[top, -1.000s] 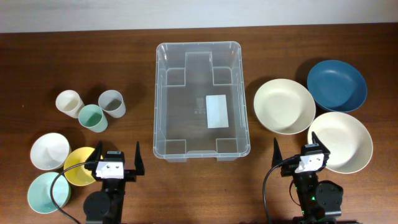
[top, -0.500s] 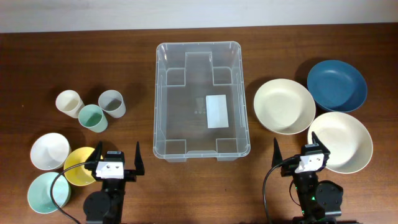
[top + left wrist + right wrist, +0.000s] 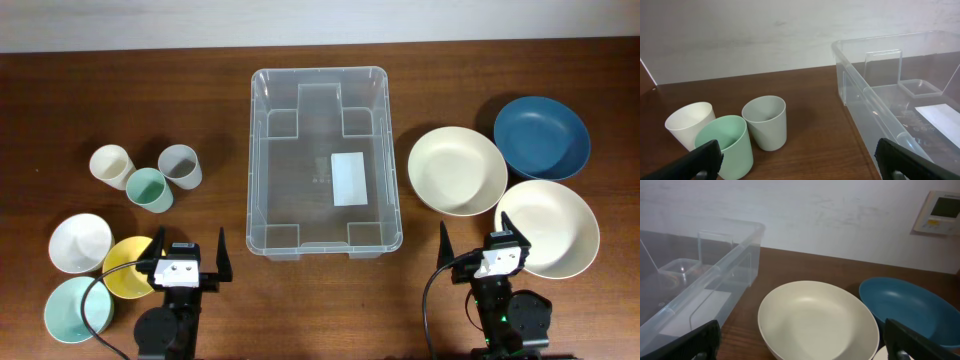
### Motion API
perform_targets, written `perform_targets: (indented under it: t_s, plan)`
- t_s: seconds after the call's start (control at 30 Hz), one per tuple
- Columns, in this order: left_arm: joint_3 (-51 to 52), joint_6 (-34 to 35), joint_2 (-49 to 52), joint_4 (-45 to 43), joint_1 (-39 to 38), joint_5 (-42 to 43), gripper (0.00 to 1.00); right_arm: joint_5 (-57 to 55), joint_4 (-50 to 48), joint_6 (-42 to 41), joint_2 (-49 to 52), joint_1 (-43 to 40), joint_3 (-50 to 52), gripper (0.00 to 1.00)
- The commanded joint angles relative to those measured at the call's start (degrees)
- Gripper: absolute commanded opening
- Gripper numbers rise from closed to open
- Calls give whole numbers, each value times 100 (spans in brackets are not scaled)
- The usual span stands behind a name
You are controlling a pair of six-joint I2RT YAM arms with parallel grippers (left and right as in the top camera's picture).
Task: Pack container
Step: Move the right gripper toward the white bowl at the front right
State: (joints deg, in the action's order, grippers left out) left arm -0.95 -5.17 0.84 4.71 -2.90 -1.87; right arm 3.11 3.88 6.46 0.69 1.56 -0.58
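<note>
Status from my remote station, overhead view first. The container [image 3: 300, 195] sits at the centre of the table [image 3: 320, 300], long axis running away from the arms, open side up. Its white label [image 3: 349, 179] lies flat on the base, right of centre, and moulded notches show at the inner walls.

Left gripper [image 3: 190, 243]: parked near the table's front edge, left of the container and only a small gap from it. Jaws stand wide apart with nothing between them. In the left wrist view both fingertips [image 3: 704, 159] sit at the bottom corners of the frame.

Right gripper [image 3: 475, 243]: parked near the front edge on the right side, jaws likewise wide apart and holding nothing.

Items left of the container:
- three cups in a tight cluster: cream cup [image 3: 111, 164], green cup [image 3: 147, 189], grey cup [image 3: 180, 166];
- three small bowls nearer the front: white bowl [image 3: 81, 243], yellow bowl [image 3: 125, 270], pale teal bowl [image 3: 70, 308].

The left gripper overlaps the yellow bowl from above; I cannot tell whether they touch.

Items right of the container: cream dish [image 3: 457, 171] just beside the wall, blue dish [image 3: 541, 137] behind it, second cream dish [image 3: 555, 225] at the front.
</note>
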Motion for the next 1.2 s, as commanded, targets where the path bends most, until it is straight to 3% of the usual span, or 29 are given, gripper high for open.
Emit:
perform_targets:
  t_s: [0.0,0.2,0.5,0.6,0.77,1.03,1.17]
  plan:
    - [42,-94,-39,2,-17,83,100,157,24,15,-26,31,26,99]
    - [0,319,-37,-59,-17,83,100,-197,-13,-1438,-22,28,-142,99]
    - [-769,605,348,439,-15,83,100,-1742,1255,-1797,470,20,-1419,99]
    - [-1425,605,896,651,-15,83,100,-2365,1875,-2354,1292,17,-2225,99]
    - [-2660,605,2186,1152,-15,85,100,-2426,2959,-2393,3084,17,-3917,99]
    - [-4238,597,3731,2009,-15,195,100,-909,4730,-2389,5047,-734,-6286,99]
    - [-4586,579,4100,2022,-15,516,100,1049,5521,-1650,6159,-2013,-7208,99]
